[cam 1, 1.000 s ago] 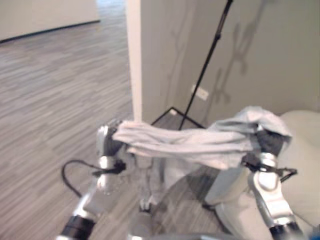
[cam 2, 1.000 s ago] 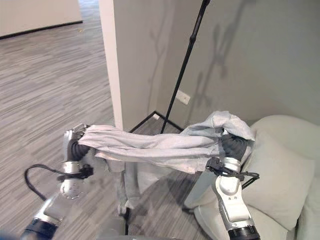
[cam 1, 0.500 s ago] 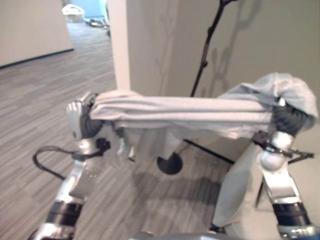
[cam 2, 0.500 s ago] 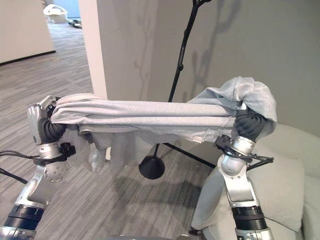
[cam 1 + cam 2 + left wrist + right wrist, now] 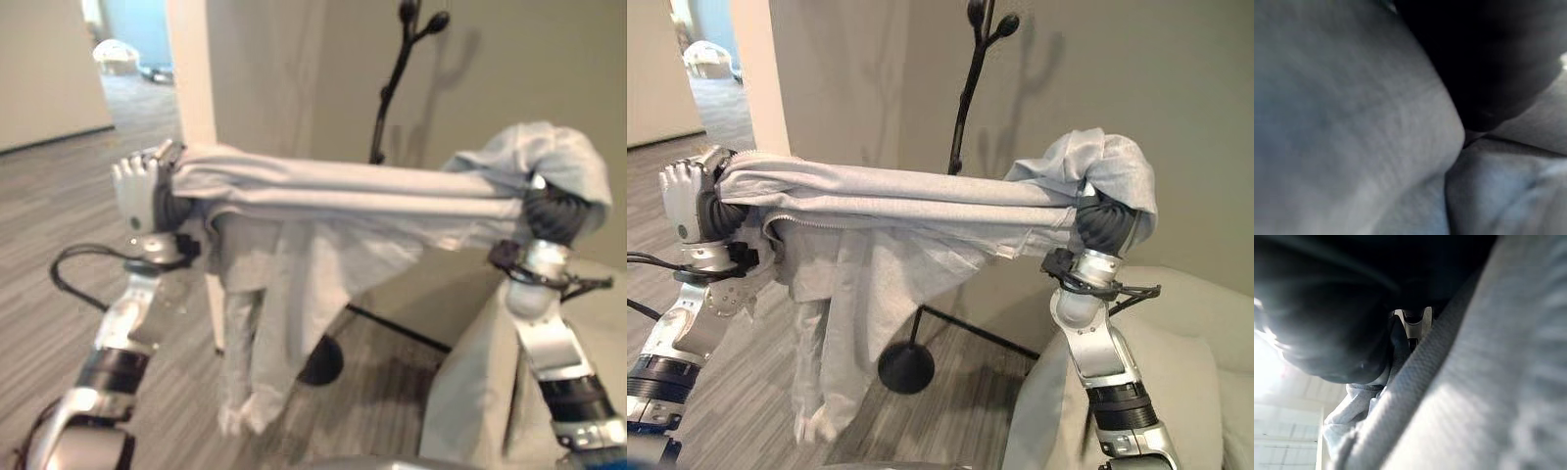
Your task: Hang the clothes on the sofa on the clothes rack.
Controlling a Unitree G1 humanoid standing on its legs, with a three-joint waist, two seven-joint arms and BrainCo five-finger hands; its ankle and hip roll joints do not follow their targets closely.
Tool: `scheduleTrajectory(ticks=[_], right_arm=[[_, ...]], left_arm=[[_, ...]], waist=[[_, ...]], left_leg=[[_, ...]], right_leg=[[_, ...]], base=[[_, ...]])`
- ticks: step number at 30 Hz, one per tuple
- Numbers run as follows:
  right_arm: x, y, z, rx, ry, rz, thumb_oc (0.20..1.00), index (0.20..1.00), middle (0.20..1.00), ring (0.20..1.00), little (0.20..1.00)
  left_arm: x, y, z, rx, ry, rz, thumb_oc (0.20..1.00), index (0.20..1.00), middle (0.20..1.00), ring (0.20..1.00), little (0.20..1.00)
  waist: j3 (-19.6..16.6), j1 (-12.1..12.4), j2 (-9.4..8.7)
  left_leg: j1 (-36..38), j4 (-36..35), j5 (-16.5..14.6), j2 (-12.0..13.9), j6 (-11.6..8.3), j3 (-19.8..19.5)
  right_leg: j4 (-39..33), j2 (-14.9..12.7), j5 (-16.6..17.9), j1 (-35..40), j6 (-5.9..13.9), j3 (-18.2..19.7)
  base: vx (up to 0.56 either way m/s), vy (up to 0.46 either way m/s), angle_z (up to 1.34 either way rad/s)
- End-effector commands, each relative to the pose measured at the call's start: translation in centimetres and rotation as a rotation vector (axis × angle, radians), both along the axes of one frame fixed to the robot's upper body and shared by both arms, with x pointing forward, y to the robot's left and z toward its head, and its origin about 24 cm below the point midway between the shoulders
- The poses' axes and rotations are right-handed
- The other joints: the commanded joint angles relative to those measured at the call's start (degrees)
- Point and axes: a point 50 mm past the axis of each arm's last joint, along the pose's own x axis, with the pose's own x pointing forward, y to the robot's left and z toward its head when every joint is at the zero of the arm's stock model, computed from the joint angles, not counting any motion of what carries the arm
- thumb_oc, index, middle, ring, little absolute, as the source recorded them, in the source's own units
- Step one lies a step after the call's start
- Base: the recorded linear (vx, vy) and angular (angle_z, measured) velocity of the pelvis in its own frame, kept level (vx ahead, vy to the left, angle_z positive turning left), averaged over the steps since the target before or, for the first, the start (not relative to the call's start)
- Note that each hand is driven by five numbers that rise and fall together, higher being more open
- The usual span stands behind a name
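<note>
**Garment up between both hands, rack behind**

Light grey zip-front fabric garment [image 5: 901, 211] is stretched roughly level between the two raised hands, off the sofa. Top edge bunched into a taut band; the rest hangs below the left half, loose ends dangling near the floor. Zip edge visible along the lower fold near the left side.

Left hand [image 5: 688, 201]: fingers curled round the left end of the garment, cloth running off to the right of the hand. Left wrist view is just grey cloth right against the dark cover.

Right hand [image 5: 1107, 223]: dark ribbed cover visible, but the garment is heaped over it in a hood-like lump; fingers buried, can't tell whether they're closed on the cloth. Right wrist view has cloth across the lens, no help.

Black metal clothes rack [image 5: 965, 88]: thin pole with knobbed branch tips up top, rises behind the garment's middle; round black base [image 5: 905, 369] on the floor below the hanging cloth. Garment isn't on the rack.

Pale grey-green upholstered sofa [image 5: 1190, 333] sits low right, behind the right arm. Grey striped carpet floor [image 5: 59, 206]; white-edged wall corner [image 5: 191, 73] behind the left hand.
</note>
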Motion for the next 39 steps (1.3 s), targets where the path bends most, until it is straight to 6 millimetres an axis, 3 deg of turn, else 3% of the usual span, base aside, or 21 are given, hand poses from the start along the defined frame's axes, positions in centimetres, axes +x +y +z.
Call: scheduleTrajectory(ticks=[1,4,5,7,8,9,10,12,14,17,19,23,35,38,39], right_arm=[[1.2,-2.0,4.7,-0.059,-0.154,-0.065,0.200,0.200,0.200,0.200,0.200],[1.7,-2.1,5.7,-0.087,-0.177,-0.073,0.200,0.200,0.200,0.200,0.200],[2.1,-2.2,6.3,-0.119,-0.172,-0.075,0.200,0.200,0.200,0.200,0.200],[2.6,-2.4,6.9,-0.180,-0.156,-0.078,0.200,0.200,0.200,0.200,0.200],[2.6,-2.4,7.0,-0.180,-0.158,-0.078,0.200,0.200,0.200,0.200,0.200],[3.4,-2.3,7.5,-0.224,-0.138,-0.066,0.200,0.200,0.200,0.200,0.200],[4.0,-2.2,7.7,-0.240,-0.126,-0.061,0.200,0.200,0.200,0.200,0.200],[5.1,-1.7,8.1,-0.251,-0.088,-0.035,0.200,0.200,0.200,0.200,0.200],[6.1,-1.4,7.7,-0.265,-0.032,-0.037,0.200,0.200,0.200,0.200,0.200],[6.9,-0.8,7.4,-0.287,0.016,-0.021,0.200,0.200,0.200,0.200,0.200],[8.6,-1.0,6.7,-0.309,0.100,-0.074,0.200,0.200,0.200,0.200,0.200],[10.0,-2.1,6.5,-0.319,0.181,-0.170,0.200,0.200,0.200,0.200,0.200],[10.4,-6.5,4.3,-0.314,0.356,-0.345,0.200,0.200,0.200,0.200,0.200],[10.8,-6.5,3.3,-0.316,0.415,-0.331,0.200,0.200,0.200,0.200,0.200],[11.0,-5.4,1.8,-0.307,0.465,-0.276,0.200,0.200,0.200,0.200,0.200]], left_arm=[[0.6,1.0,6.9,0.117,-0.208,0.039,0.200,0.200,0.200,0.200,0.200],[1.0,1.2,8.2,0.146,-0.223,0.055,0.200,0.200,0.200,0.200,0.200],[1.4,1.8,8.7,0.154,-0.211,0.092,0.200,0.200,0.200,0.200,0.200],[1.8,1.7,9.3,0.209,-0.192,0.106,0.200,0.200,0.200,0.200,0.200],[1.9,1.7,9.4,0.209,-0.194,0.105,0.200,0.200,0.200,0.200,0.200],[2.1,2.0,10.2,0.272,-0.184,0.129,0.200,0.200,0.200,0.200,0.200],[2.2,2.1,10.4,0.289,-0.174,0.140,0.200,0.200,0.200,0.200,0.200],[2.8,2.8,10.4,0.307,-0.118,0.171,0.200,0.200,0.200,0.200,0.200],[3.3,3.6,10.3,0.301,-0.068,0.206,0.200,0.200,0.200,0.200,0.200],[4.2,4.3,9.9,0.281,-0.003,0.240,0.200,0.200,0.200,0.200,0.200],[5.3,4.7,9.3,0.273,0.083,0.261,0.200,0.200,0.200,0.200,0.200],[5.8,5.1,9.0,0.236,0.122,0.278,0.200,0.200,0.200,0.200,0.200],[5.8,6.3,8.3,0.166,0.140,0.323,0.200,0.200,0.200,0.200,0.200],[6.0,7.3,7.1,0.100,0.202,0.356,0.200,0.200,0.200,0.200,0.200],[6.5,7.0,4.7,0.025,0.277,0.329,0.200,0.200,0.200,0.200,0.200]], waist=[[0.62,1.42,0.57],[2.15,2.15,-0.35],[2.76,3.02,-1.32],[3.25,4.29,-1.37],[3.31,4.37,-1.51],[3.37,5.85,-0.64],[3.84,6.98,-0.26],[4.52,8.55,0.67],[3.77,8.30,1.58],[2.72,7.91,1.50],[1.15,8.33,1.18],[0.10,8.67,1.24],[-1.33,7.45,2.20],[-1.25,7.13,2.33],[-1.13,6.91,2.38]], left_leg=[[-7.52,25.61,9.42,13.86,-4.71,-4.43],[-14.52,32.18,8.22,14.66,-3.14,-5.30],[-18.04,28.91,4.80,14.29,-2.12,-4.51],[-19.77,22.37,3.47,11.41,-2.44,-4.18],[-19.56,21.91,3.65,11.23,-2.38,-4.04],[-21.61,10.88,7.24,7.94,-3.50,-6.09],[-22.82,3.42,12.40,6.36,-4.23,-7.67],[-23.87,-2.95,15.52,4.29,-4.79,-11.73],[-21.77,-5.07,16.65,4.52,-4.56,-12.50],[-21.44,-4.43,17.72,4.14,-4.45,-12.69],[-19.41,-6.81,17.97,3.76,-4.06,-11.57],[-17.73,-7.78,17.36,3.04,-3.30,-10.58],[-15.08,-8.30,15.21,1.82,-2.06,-9.06],[-14.63,-8.30,14.94,1.72,-1.90,-8.97],[-14.56,-8.30,14.86,1.68,-1.81,-8.99]], right_leg=[[-2.80,0.97,-2.47,0.99,3.07,2.07],[-3.11,1.15,-4.15,2.75,1.79,2.19],[-3.90,0.69,-5.02,4.41,1.81,3.08],[-5.18,0.34,-5.26,5.71,2.00,4.17],[-5.27,0.18,-5.23,5.73,2.06,4.22],[-6.21,0.97,-5.67,6.88,2.26,5.11],[-7.08,1.38,-6.08,7.93,2.03,5.38],[-7.37,2.27,-7.28,9.77,1.39,6.63],[-6.67,2.82,-8.58,10.20,1.47,6.58],[-6.76,2.28,-8.68,10.73,1.56,6.55],[-6.83,1.27,-8.91,10.80,2.17,6.67],[-6.36,0.16,-8.74,10.26,2.90,7.09],[-6.49,-1.32,-8.13,10.17,4.50,8.26],[-6.37,-1.43,-7.97,9.91,4.57,8.73],[-6.49,-1.47,-7.80,9.79,4.55,8.88]], base=[[0.10,-0.104,-0.06],[0.19,-0.073,-0.24],[0.23,0.073,-0.22],[0.22,0.123,-0.17],[0.20,0.187,-0.31],[0.17,0.188,-0.47],[0.23,0.220,-0.50],[0.14,0.117,-0.47],[0.19,0.164,-0.64],[0.18,0.132,-0.30],[0.22,0.178,-0.14],[0.10,0.122,-0.07],[0.04,0.070,-0.04],[-0.02,0.031,-0.11],[-0.02,0.020,-0.04]])
